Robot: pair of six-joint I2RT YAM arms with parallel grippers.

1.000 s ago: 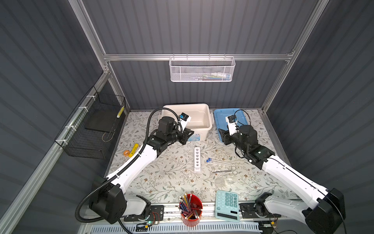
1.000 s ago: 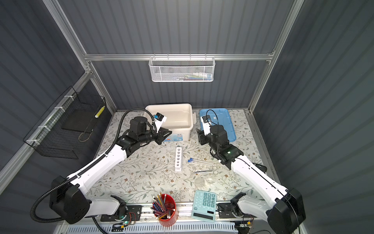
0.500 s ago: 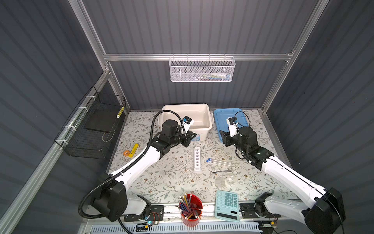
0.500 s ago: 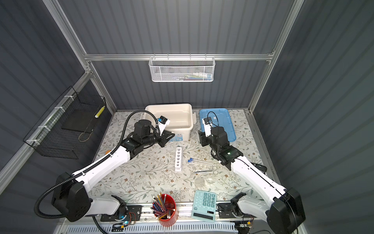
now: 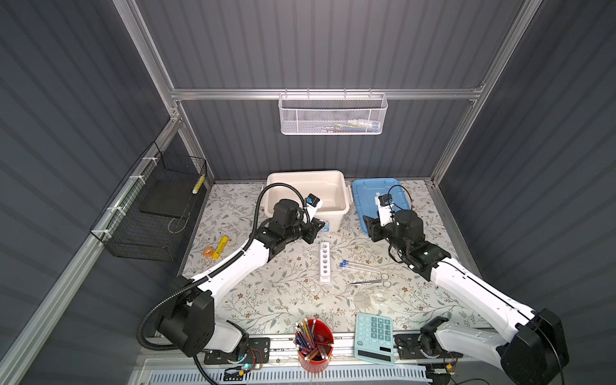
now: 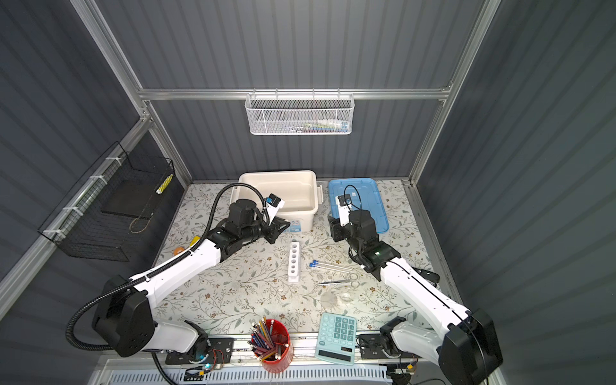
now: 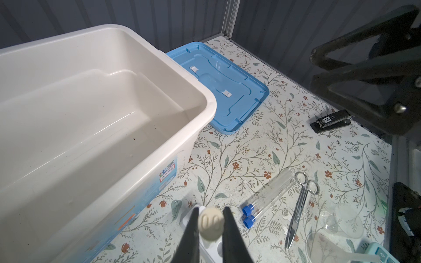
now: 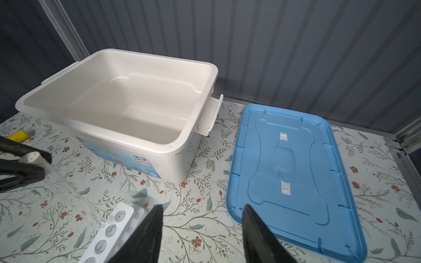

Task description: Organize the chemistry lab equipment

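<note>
The left gripper [image 7: 210, 210] is clamped on a clear tube with a pale stopper [image 8: 66, 193], hanging just over the far end of the white rack [image 5: 324, 261], right in front of the open white bin [image 5: 306, 173]. The right gripper [image 8: 202, 207] has its jaws apart with nothing in them, up by the near corner of the blue lid [image 5: 370, 196]. The rest lies on the counter [image 5: 283, 293] right of the rack: two blue-capped tubes [image 5: 361, 265] side by side, then the scissors [image 5: 368, 282], then the glass funnel and dishes [image 5: 370, 297] near the calculator [image 5: 374, 338].

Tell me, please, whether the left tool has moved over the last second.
Yes. The left tool has shifted slightly away from the white bin, toward the rack.
</note>
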